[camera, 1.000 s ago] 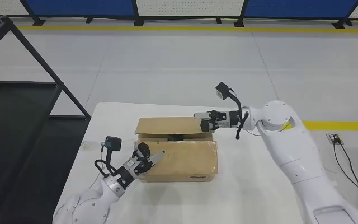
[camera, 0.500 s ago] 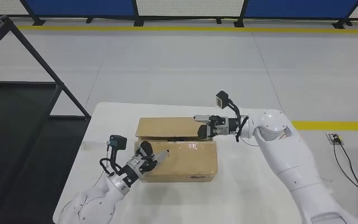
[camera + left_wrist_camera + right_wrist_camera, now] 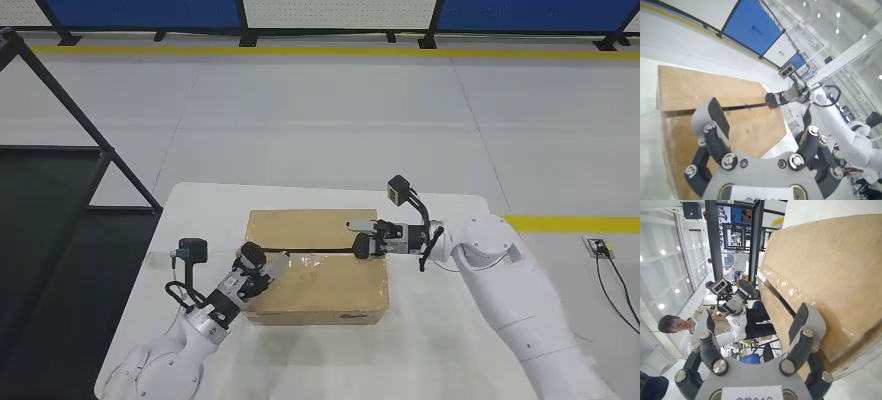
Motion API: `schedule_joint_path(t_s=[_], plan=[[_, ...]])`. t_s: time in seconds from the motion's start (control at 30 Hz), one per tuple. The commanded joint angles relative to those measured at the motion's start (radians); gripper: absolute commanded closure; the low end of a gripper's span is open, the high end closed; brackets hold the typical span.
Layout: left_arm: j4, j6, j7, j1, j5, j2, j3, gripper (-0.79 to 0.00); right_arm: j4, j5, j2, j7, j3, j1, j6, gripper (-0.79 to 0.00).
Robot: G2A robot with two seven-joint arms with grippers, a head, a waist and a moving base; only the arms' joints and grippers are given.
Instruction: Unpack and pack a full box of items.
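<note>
1. Packing stage near its end, to judge by the lid: box (image 3: 315, 285) at the middle of the table (image 3: 440, 340), top flaps (image 3: 320, 270) lowered almost flat, parted only by a thin dark slit (image 3: 300, 247) running from 9 o'clock to 3 o'clock.
2. At the slit's 9 o'clock end, left gripper (image 3: 252, 276), fingers spread wide with nothing between them. One pad (image 3: 718, 113) poised over the flaps; contact impossible to confirm.
3. At the 3 o'clock end of the slit, right gripper (image 3: 362, 243), likewise spread and holding nothing. One finger (image 3: 810, 321) laid against a flap edge right beside the slit.
4. Contents not to be made out: only darkness through the slit, so no telling what lies inside or how full.
5. Likely next move: left gripper withdrawing from the box to the left, the slit staying open. Shutting the slit would call for even downward pressure from both ends together, given springy cardboard.
6. Also worth watching: keeping fingertips out of the slit, and pushing straight down rather than toward 9 or 3 o'clock, to avoid sliding the box across the table.
</note>
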Motion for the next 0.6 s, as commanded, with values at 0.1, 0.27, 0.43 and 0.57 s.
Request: schedule_joint_path(t_s=[0.1,0.27,0.43,0.57], plan=[[-0.011,-0.006,0.047,0.076,-0.118,0.007,-0.162,-0.785,-0.015,0.02,0.007,-0.008,0.021,-0.033,-0.047,-0.785],[0.006,-0.026,0.069,0.162,-0.174,0.012,-0.302,-0.785,-0.007,0.021,0.011,-0.007,0.023,-0.035,-0.055,-0.785],[0.007,-0.049,0.063,0.204,-0.23,0.013,-0.357,-0.785,-0.001,0.022,0.011,-0.009,0.024,-0.034,-0.058,-0.785],[0.007,-0.049,0.063,0.204,-0.23,0.013,-0.357,-0.785,-0.001,0.022,0.011,-0.009,0.024,-0.034,-0.058,-0.785]])
